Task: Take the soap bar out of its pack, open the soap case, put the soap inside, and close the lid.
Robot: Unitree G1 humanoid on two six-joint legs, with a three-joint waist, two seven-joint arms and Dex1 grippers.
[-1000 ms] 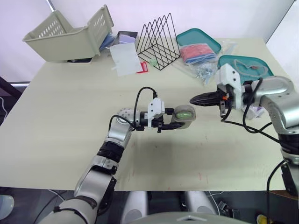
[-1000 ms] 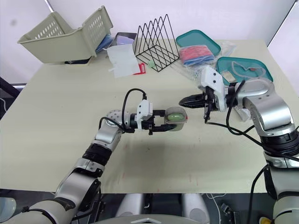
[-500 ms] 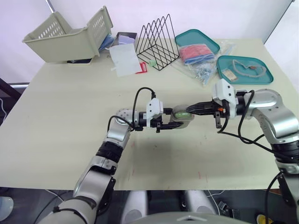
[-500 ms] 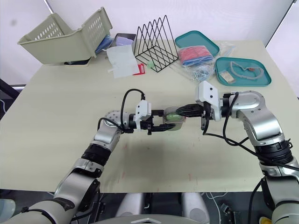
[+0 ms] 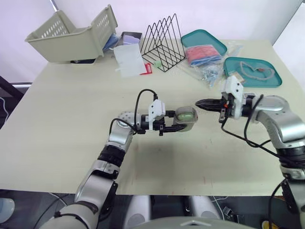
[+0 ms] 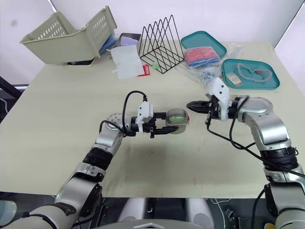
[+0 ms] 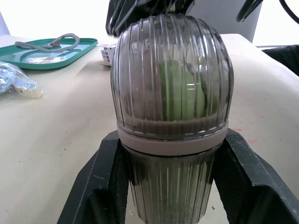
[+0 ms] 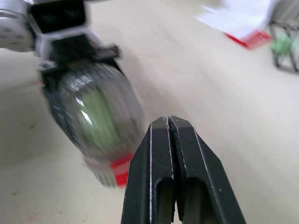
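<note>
**Progress.** Soap [image 7: 183, 91], green, is inside the case [image 5: 186, 116] and shows through the ribbed clear wall. So the unpacking, opening and loading steps are judged done. In the left wrist view the lid [image 7: 140, 70] sits square on the pale band [image 7: 173, 140] around the case, with no gap visible along that seam. I judge it closed or very nearly so. Whether any catch has engaged, I cannot tell. What seems left: confirm the lid is fully seated, perhaps with one more press, then set the case down. I cannot pick out the empty pack with any confidence.

**Position.** The case is held near the middle of the desk [image 5: 66, 124], a little toward the right edge. It appears lifted off the surface.

**Tools.**
- The left tool [image 5: 177, 123] is clenched on the lower half of the case, one finger on each side below the band.
- The right tool [image 5: 199, 102] has its fingers pressed together on nothing. Its tip is just beside the lid end of the case, apart from it, and aimed toward the left edge.

**Orientation.** The long axis stands roughly upright, across the left tool's level fingers. The domed lid end points up, away from the desk.
</note>
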